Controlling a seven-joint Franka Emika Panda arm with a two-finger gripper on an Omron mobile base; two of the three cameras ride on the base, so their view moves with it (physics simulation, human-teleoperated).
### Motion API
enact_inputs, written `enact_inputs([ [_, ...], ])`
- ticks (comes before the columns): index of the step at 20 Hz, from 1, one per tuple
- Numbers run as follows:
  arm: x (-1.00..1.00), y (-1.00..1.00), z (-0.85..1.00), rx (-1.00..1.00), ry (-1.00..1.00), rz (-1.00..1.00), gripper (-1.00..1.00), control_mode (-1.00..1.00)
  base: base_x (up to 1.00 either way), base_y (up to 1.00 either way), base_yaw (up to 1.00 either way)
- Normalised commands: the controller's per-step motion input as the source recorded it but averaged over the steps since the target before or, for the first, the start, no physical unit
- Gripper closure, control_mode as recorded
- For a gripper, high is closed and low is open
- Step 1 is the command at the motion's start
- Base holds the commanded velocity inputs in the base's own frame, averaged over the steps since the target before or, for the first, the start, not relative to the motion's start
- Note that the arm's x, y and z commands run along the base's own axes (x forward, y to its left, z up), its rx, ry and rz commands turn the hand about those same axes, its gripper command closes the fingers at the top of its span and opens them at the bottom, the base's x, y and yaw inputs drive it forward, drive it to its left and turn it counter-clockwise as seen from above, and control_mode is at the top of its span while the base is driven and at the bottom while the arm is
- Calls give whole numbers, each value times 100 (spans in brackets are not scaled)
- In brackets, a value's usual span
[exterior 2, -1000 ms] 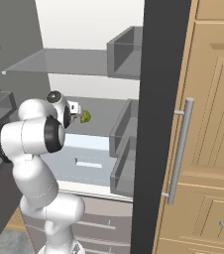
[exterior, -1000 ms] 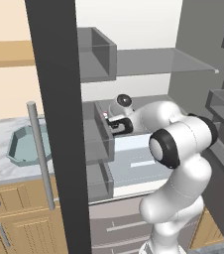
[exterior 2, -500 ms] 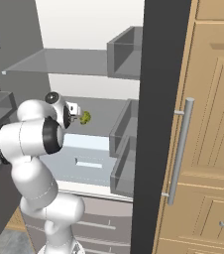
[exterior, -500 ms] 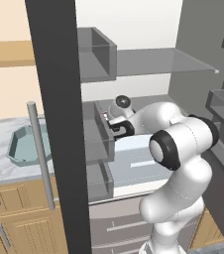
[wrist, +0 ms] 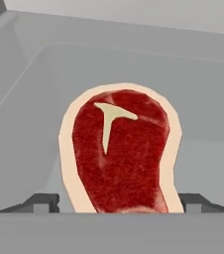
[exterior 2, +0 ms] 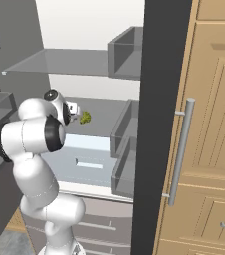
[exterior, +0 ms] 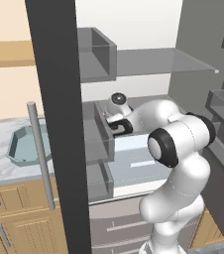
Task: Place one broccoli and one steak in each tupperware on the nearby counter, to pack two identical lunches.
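Note:
A red steak (wrist: 119, 158) with a pale fat rim and a T-shaped bone lies flat on the grey fridge shelf (wrist: 203, 99). My gripper (wrist: 119, 201) is open and straddles the steak's near end. A dark fingertip (wrist: 42, 201) stands on each side, with a small gap to the meat. The gripper (exterior: 115, 127) reaches into the open fridge at mid height. A green broccoli (exterior 2: 85, 117) sits on the same shelf just beyond the hand (exterior 2: 76, 110). The teal tupperware (exterior: 27, 146) rests on the marbled counter (exterior: 0, 168) to the left.
The dark fridge door edge (exterior: 59, 124) with its metal handle (exterior: 40, 154) stands between the fridge and the counter. Grey door bins (exterior: 98, 136) and a glass shelf (exterior: 153, 62) hem in the arm. A wooden cabinet door (exterior 2: 214, 124) is at the right.
The hand has shifted slightly inside the fridge, toward the shelf. Broccoli and tupperware have not moved.

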Motion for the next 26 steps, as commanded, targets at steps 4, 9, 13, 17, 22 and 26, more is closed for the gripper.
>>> enact_inputs([
  [4, -12, 0, -42, 0, 10, -4, 100, -100, 0, 0, 0],
  [9, -28, -6, -40, 0, 5, -4, 100, -100, 0, 0, 0],
  [13, -69, -30, -6, 0, -5, 0, 100, -100, 0, 0, 0],
  [17, -83, -52, 5, 0, -13, 0, 100, -100, 0, 0, 0],
  [22, -22, -25, 70, 0, -23, 0, 100, -100, 0, 0, 0],
  [26, -49, -12, 66, 0, -5, 0, 100, -100, 0, 0, 0],
])
